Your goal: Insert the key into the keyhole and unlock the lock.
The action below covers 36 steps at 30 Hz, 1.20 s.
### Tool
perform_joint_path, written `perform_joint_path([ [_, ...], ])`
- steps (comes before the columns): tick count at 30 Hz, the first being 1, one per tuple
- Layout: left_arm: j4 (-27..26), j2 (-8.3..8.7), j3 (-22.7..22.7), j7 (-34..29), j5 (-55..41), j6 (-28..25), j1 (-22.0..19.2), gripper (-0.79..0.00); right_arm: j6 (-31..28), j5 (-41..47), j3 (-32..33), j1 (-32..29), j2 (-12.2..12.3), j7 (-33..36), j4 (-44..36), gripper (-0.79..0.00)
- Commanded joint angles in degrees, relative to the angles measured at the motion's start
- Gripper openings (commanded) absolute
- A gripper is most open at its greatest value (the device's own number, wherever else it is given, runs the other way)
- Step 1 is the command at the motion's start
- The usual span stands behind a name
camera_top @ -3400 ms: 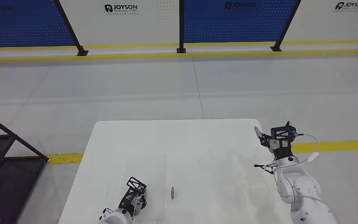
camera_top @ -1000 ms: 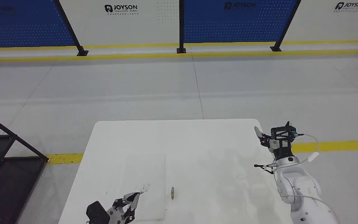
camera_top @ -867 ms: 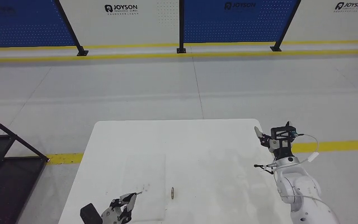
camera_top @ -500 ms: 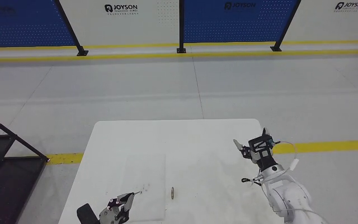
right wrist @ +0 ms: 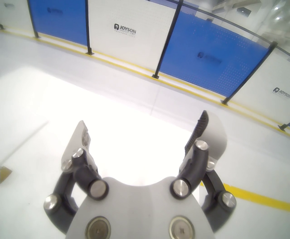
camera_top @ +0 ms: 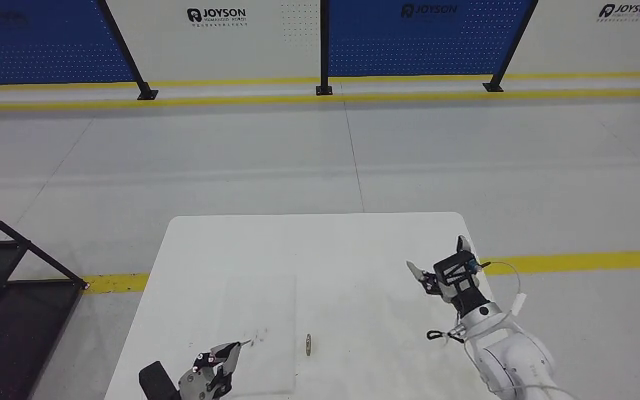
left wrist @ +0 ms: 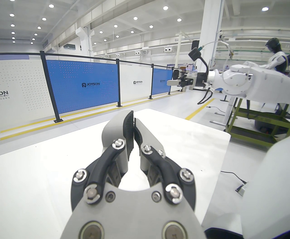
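Top view | small metal piece (camera_top: 308,344) unidentifiable | left hand (camera_top: 238,348) nearby

A white tabletop (camera_top: 300,260) with rounded corners stood on a pale grey floor (camera_top: 350,150). Behind it ran a fence of blue panels (camera_top: 420,35) and white perforated panels (camera_top: 215,40), held by black posts (camera_top: 324,50) on flat feet. A yellow line (camera_top: 250,100) ran along the foot of the fence, and another yellow stripe (camera_top: 115,283) crossed the floor beside the tabletop. A black metal frame (camera_top: 30,275) stood off the tabletop's left side. A green steel stand (left wrist: 249,117), a white column (left wrist: 210,34) and rows of round ceiling lights (left wrist: 135,18) showed in the left wrist view.
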Motion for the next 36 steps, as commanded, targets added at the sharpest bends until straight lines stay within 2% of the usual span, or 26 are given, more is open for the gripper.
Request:
perform_joint_path([
  [1,0.68,0.12,-0.2,0.93,-0.57,-0.85,-0.19,-0.785,-1.33,-4.6,-3.61,-0.68,-0.04,0.21,0.37,0.0],
  [7,3.33,0.47,-1.09,3.13,0.26,-1.25,-0.5,-0.785,-5.5,-17.68,-17.75,-1.03,-0.58,0.61,4.02,0.0],
  [12,3.44,0.49,-1.1,3.23,0.23,-1.23,-0.53,-0.785,-6.71,-22.38,-28.48,0.78,-1.67,1.1,8.26,0.0],
  [18,3.44,0.49,-1.1,3.23,0.23,-1.23,-0.53,-0.785,-0.54,-17.97,-36.44,3.67,-3.9,3.79,12.97,0.0],
  [21,3.44,0.49,-1.1,3.23,0.23,-1.23,-0.53,-0.785,3.16,-14.64,-37.87,5.76,-4.91,5.08,15.28,0.0],
  [24,3.44,0.49,-1.1,3.23,0.23,-1.23,-0.53,-0.785,9.39,-13.26,-38.96,7.39,-5.9,5.36,17.62,0.0],
  [30,3.44,0.49,-1.1,3.23,0.23,-1.23,-0.53,-0.785,12.47,-11.92,-41.34,11.09,-7.31,6.81,22.17,0.0],
  [31,3.44,0.49,-1.1,3.23,0.23,-1.23,-0.53,-0.785,12.4,-11.8,-41.73,11.62,-7.5,6.99,22.72,-0.092],
  [32,3.44,0.49,-1.1,3.23,0.23,-1.23,-0.53,-0.785,12.42,-11.61,-42.06,12.09,-7.67,7.09,23.26,-0.302],
  [33,3.44,0.49,-1.1,3.23,0.23,-1.23,-0.53,-0.785,12.53,-11.51,-42.36,12.51,-7.84,7.18,23.74,-0.369],
  [36,3.44,0.49,-1.1,3.23,0.23,-1.23,-0.53,-0.785,12.43,-11.04,-43.05,13.47,-8.22,7.53,24.84,-0.416],
])
